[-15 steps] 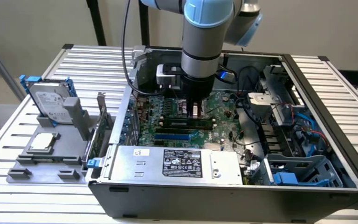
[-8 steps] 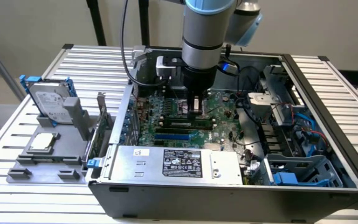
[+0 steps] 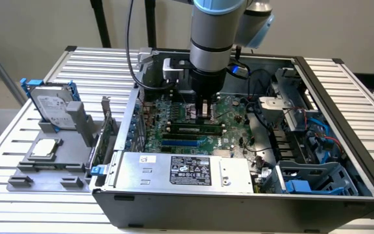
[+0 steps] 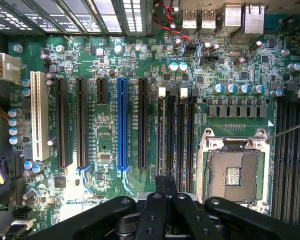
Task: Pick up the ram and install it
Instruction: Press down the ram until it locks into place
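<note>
Dark-green ram (image 3: 196, 129): one stick, standing on edge in the motherboard (image 4: 110, 150) slot bank inside the open case (image 3: 239, 204). I've got the arm (image 3: 214, 29) straight down into the case, gripper (image 3: 204, 116) right over the stick. Wrist view: gripper (image 4: 165, 186) fingers clamped together above the four parallel memory slots (image 4: 176, 135); they don't pinch the ram. One blue slot (image 4: 122, 125) beside them. One hard drive (image 3: 54, 105) on the tray at the exterior view's left.

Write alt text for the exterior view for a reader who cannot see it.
A robot arm reaches down into an open computer case, its shut gripper just above the green motherboard near a ram stick lying in a slot. A hard drive stands in a grey holder at the exterior view's left.
</note>
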{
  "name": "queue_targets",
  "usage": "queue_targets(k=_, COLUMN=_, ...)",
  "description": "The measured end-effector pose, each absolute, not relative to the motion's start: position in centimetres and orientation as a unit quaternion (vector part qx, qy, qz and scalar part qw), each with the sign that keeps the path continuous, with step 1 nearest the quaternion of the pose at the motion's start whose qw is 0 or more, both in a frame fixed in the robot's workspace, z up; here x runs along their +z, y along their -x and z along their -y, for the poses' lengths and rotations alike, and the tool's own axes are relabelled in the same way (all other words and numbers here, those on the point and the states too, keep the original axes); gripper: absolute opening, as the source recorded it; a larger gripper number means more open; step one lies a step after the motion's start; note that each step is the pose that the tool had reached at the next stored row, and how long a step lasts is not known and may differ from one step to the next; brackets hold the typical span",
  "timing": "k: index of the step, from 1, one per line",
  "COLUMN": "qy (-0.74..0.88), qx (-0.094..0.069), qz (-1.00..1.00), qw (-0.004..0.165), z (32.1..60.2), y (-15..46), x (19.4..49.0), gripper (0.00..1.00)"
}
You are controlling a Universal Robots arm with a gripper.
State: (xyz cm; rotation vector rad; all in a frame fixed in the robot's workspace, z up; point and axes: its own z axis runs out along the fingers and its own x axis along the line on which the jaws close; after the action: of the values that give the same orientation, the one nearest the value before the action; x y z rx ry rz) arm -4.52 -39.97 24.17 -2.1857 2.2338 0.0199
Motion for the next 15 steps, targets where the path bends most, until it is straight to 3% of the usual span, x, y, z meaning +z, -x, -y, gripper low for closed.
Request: queue_targets(k=15, qy=0.699, qx=0.006, qz=-0.715, qw=0.008, z=39.77, y=4.69, x=23.51, gripper=0.11)
